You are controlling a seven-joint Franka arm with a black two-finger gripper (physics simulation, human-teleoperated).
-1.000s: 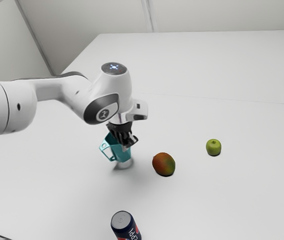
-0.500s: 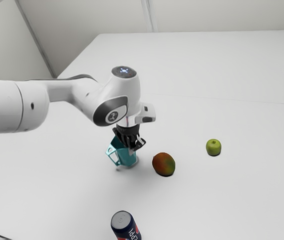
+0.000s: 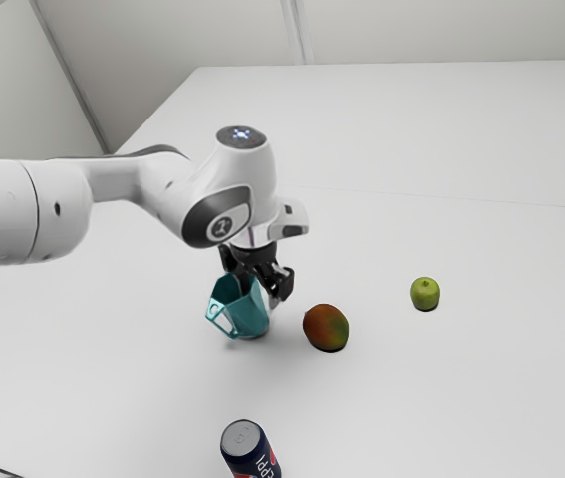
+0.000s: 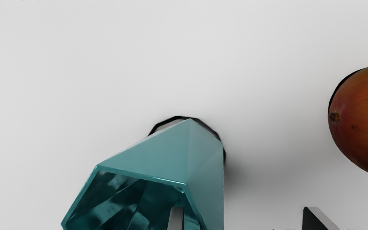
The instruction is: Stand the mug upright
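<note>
The teal mug (image 3: 245, 317) stands on its base or nearly so, mouth up; a slight lean cannot be ruled out. Its handle faces the exterior view's left. My gripper (image 3: 264, 289) is low over the mug's rim, jaws spread wide. From the wrist camera, the gripper (image 4: 243, 218) has one finger inside the mouth of the mug (image 4: 158, 153) and the other outside, with a gap between it and the mug wall. The lower part of the inner finger is hidden by the mug.
A red-green mango (image 3: 326, 327) lies close to the mug on the exterior view's right, also seen in the wrist view as the mango (image 4: 363, 121). Farther right is a green apple (image 3: 424, 293). A dark soda can (image 3: 250, 450) stands near the exterior view's bottom edge.
The mug, more tilted a second ago, shifted toward the exterior view's right and straightened, then moved slightly back left. Since half a second ago my fingers have spread apart and let it go.
</note>
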